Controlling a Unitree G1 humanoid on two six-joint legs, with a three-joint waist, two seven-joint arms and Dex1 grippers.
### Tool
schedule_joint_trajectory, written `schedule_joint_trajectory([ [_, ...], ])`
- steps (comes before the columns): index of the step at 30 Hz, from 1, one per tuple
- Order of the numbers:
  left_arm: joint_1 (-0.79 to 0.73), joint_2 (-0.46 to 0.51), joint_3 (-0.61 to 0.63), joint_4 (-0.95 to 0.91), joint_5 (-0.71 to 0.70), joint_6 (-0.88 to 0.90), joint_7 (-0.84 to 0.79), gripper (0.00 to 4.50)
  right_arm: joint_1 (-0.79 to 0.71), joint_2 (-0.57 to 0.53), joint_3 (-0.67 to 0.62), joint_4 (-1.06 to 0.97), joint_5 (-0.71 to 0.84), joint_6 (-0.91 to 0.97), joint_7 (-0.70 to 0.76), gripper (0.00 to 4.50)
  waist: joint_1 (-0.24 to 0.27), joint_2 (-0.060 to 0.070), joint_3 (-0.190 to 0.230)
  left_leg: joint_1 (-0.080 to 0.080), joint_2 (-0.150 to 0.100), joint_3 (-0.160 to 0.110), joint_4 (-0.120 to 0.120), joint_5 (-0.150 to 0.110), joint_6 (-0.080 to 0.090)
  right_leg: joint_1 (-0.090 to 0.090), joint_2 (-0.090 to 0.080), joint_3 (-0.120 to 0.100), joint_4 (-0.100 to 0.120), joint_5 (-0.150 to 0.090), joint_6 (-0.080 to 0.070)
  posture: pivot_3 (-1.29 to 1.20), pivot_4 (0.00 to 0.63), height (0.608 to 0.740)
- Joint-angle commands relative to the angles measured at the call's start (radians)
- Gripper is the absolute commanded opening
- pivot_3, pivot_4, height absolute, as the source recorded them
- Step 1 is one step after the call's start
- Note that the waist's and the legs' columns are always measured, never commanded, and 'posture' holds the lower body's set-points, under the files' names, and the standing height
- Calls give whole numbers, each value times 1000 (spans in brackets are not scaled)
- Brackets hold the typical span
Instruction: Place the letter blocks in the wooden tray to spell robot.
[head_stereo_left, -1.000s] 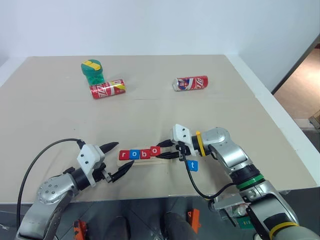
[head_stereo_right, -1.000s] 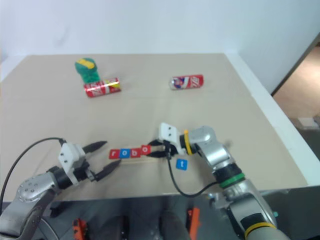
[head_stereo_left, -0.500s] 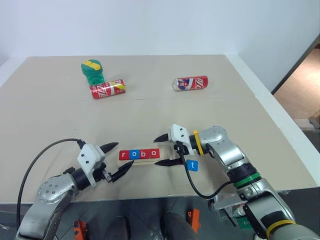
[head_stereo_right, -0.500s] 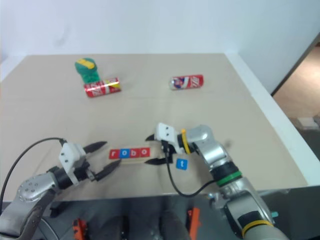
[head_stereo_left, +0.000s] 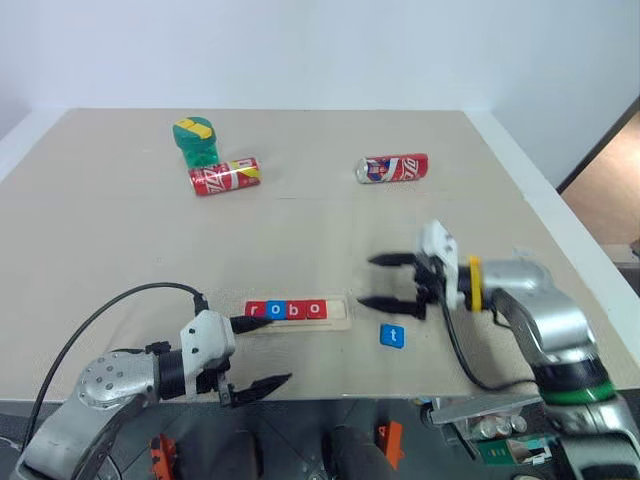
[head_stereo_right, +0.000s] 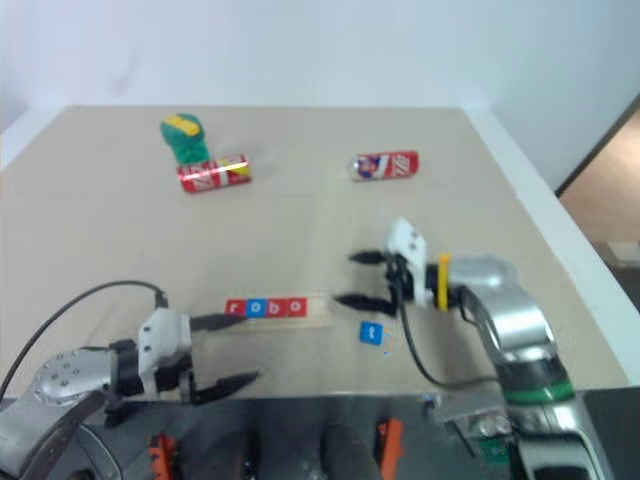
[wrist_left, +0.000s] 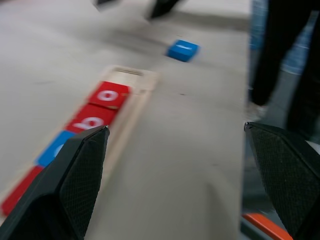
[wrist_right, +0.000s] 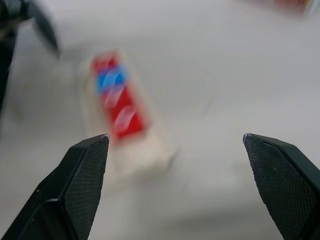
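Though flat, square tiles (head_stereo_left: 286, 310) (glossy)

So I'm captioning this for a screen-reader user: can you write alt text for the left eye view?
Wooden tray on a beige table holds four tiles spelling "robo"; a blue t tile lies outside it. Both grippers, left and right, are open and empty.

Letter blocks in the pale-wood tray (head_stereo_left: 338, 318) are showing red (head_stereo_left: 256, 310), blue (head_stereo_left: 276, 310), red (head_stereo_left: 296, 310), red (head_stereo_left: 316, 309), each with a white letter. The loose t block (head_stereo_left: 392, 336) is showing blue with a white letter. Two soda cans (head_stereo_left: 225, 176) (head_stereo_left: 393, 168) are showing red with yellow and white markings; a green object (head_stereo_left: 196, 139) is carrying a yellow stripe.
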Motion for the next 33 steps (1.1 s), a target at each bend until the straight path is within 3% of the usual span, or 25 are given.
schedule_joint_trajectory([
  [1,-29,17,-12,-17,-20,7,-37,4500,51,-32,-21,-90,-8,-50,-19,4429,-4,1,1,1,0,0,0,0,0,0,1,1,0,0,0,0,150,740],
  [12,-91,-1,-27,50,29,-38,-52,4500,200,-11,-25,-94,-47,-87,-174,4429,-2,1,1,2,1,1,2,0,-1,1,2,1,0,3,0,0,150,740],
  [15,-97,-10,-22,64,34,-46,-47,4500,243,-2,-38,-82,-64,-119,-214,3610,1,1,1,2,1,1,2,0,-1,1,2,1,0,2,0,0,150,740],
  [22,-82,-23,-21,69,48,-59,-35,4500,345,-9,-64,-158,-30,-104,-244,1239,6,0,0,2,1,0,2,0,-1,2,1,1,0,2,0,0,150,740],
  [26,-67,-30,-23,72,61,-69,-23,4500,379,-11,-80,-193,-29,-120,-260,1234,6,-1,0,2,1,0,2,0,-1,2,2,1,0,2,0,0,150,740],
  [33,-67,-73,5,96,59,-74,25,4500,47,46,41,-111,-17,-120,-193,1234,-12,0,2,3,3,2,4,2,0,2,4,4,0,5,-4,0,150,740],
])
